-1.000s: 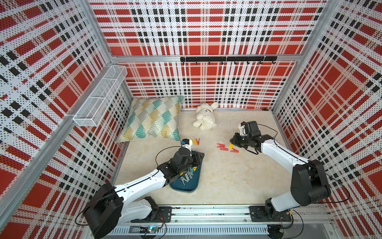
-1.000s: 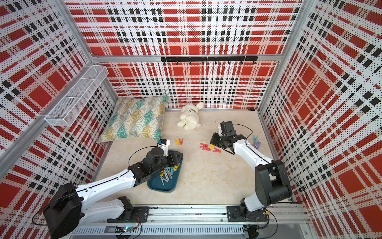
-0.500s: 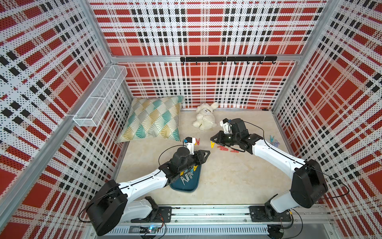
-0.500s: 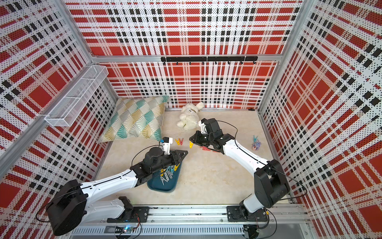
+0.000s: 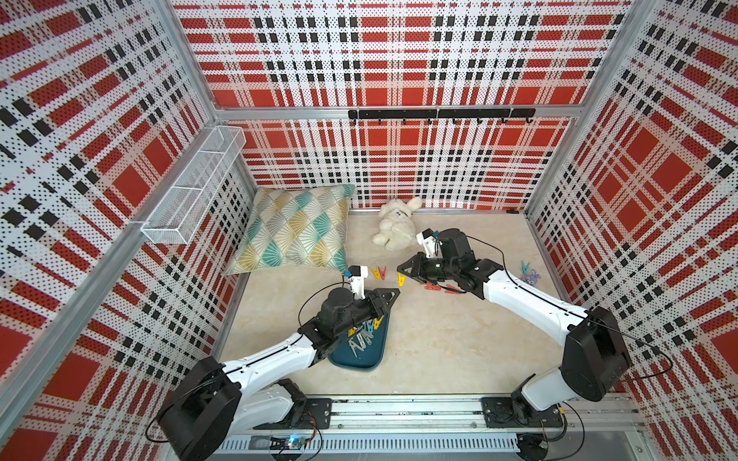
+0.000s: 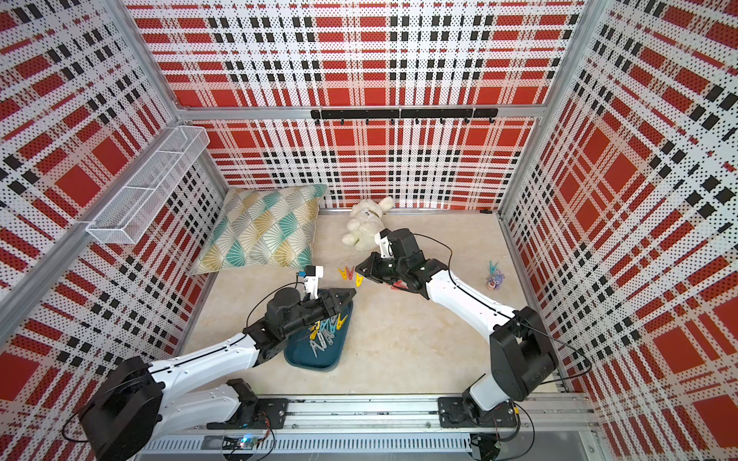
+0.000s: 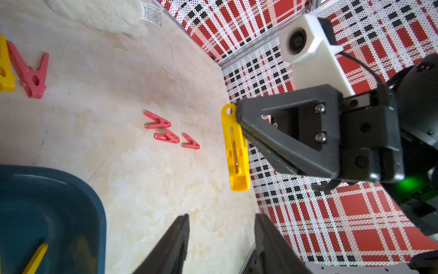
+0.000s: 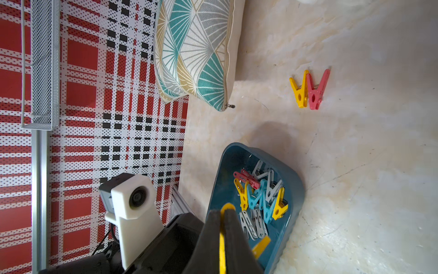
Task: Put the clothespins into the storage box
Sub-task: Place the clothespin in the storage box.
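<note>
The right hand [image 7: 237, 116] is clenched on a yellow clothespin [image 7: 237, 151], held in the air just beyond the storage box [image 5: 359, 364]. The left hand [image 7: 221, 215] hangs released and empty, seemingly over the far end of the box, which holds a pile of clothespins [image 8: 258, 197].

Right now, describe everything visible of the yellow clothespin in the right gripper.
The yellow clothespin looks like smooth plastic, with a round hole at one end and a slot showing a metal spring. The right gripper pinches it near the holed end; the rest hangs free above the table, touching nothing else.
</note>
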### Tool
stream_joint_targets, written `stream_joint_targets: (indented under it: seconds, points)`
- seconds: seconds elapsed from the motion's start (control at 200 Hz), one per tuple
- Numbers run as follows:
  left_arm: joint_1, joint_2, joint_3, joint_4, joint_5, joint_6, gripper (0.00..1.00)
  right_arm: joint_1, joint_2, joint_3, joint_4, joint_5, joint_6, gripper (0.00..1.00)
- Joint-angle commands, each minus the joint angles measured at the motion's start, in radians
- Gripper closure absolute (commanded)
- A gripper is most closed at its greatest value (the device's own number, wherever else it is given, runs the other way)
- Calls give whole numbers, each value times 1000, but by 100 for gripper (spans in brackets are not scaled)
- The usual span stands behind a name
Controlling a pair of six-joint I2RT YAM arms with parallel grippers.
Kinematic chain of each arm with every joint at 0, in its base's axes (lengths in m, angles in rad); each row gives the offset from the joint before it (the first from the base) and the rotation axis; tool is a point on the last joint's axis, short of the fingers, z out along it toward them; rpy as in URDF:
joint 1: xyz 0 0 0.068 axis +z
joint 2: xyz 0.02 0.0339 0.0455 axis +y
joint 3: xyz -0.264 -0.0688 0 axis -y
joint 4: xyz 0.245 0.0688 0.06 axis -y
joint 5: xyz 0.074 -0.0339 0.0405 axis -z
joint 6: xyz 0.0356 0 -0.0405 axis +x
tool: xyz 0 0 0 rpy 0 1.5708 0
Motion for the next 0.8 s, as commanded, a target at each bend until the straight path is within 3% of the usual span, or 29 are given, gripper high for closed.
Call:
stream_joint_targets:
  seconds: [0.0, 0.261, 0.656, 0.792]
  points:
    - [12, -19, -17, 83, 39, -28, 49, 23, 8, 21, 31, -12, 15, 87]
    - [14, -14, -20, 113, 57, -44, 53, 67, 28, 26, 59, -22, 38, 86]
    - [32, -23, -41, 126, 60, -58, 82, 78, 18, 32, 42, -18, 27, 85]
    - [40, -20, -46, 125, 68, -59, 87, 78, 8, 42, 5, 10, -3, 78]
